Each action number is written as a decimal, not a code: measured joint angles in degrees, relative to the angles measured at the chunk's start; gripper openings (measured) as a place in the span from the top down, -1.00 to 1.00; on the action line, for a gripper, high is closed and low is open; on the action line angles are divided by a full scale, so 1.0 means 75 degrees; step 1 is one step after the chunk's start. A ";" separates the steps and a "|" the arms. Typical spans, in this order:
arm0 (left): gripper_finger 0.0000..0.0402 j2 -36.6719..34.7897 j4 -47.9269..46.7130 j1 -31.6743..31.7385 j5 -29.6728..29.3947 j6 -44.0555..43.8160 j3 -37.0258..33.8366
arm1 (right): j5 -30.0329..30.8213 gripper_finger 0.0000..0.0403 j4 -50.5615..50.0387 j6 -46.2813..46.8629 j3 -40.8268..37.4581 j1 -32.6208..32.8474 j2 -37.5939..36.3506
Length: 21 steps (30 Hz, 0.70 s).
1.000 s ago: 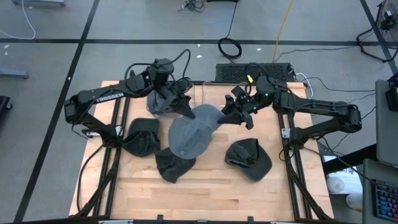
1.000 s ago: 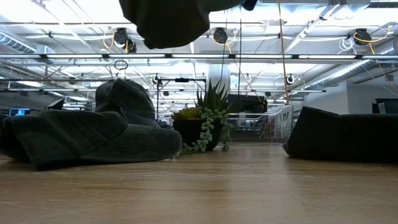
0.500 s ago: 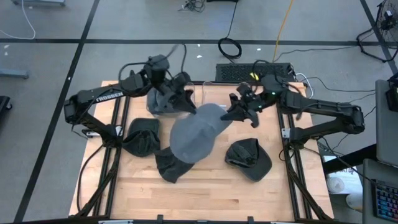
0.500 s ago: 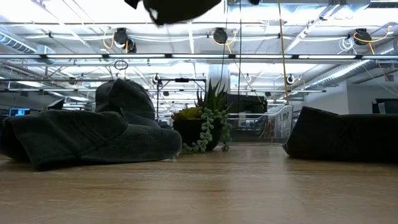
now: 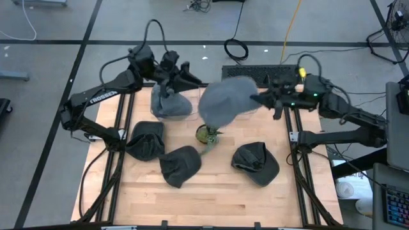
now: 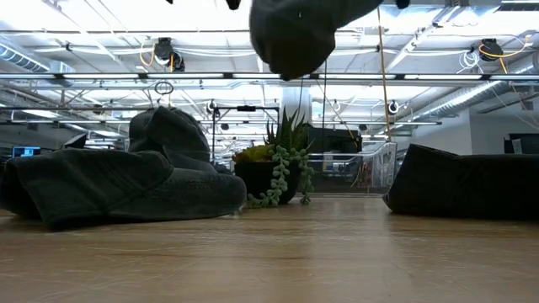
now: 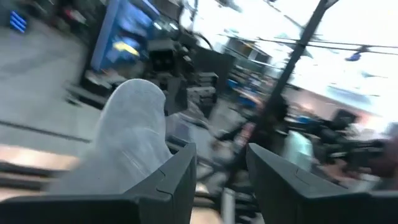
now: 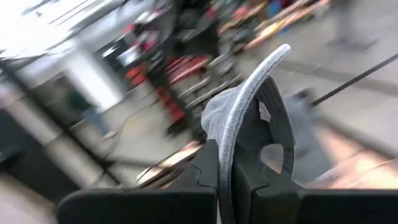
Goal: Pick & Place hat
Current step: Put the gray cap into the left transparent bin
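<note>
Grey hat (image 5: 225, 102) aloft over counter (image 5: 223, 191) back edge, above potted plant (image 5: 205, 135). Right hand (image 5: 263, 99) clamped on brim, likely carrying solo. Left hand (image 5: 184, 78) fingers apart, empty, beside hat pile (image 5: 170, 103).

high: overhead, straight down | low: tabletop level | wrists: close — all share hat (image 5: 225, 102)

Matt grey cloth hat (image 5: 225, 102), pale wood table (image 5: 217, 191) — smooth
</note>
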 joint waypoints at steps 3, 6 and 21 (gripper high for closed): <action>0.26 -0.0168 0.0006 0.0010 -0.0848 0.0470 0.0000 | 0.0870 1.00 0.0121 -0.0552 0.0000 -0.0091 -0.0231; 0.26 -0.0266 -0.0202 0.0008 -0.1993 0.0533 0.0000 | 0.1235 1.00 0.0466 -0.1048 0.0003 -0.0210 -0.0300; 0.25 -0.0273 -0.1248 -0.0456 -0.4413 0.0171 0.0000 | 0.1282 1.00 0.1845 -0.2130 0.0003 -0.0708 0.0148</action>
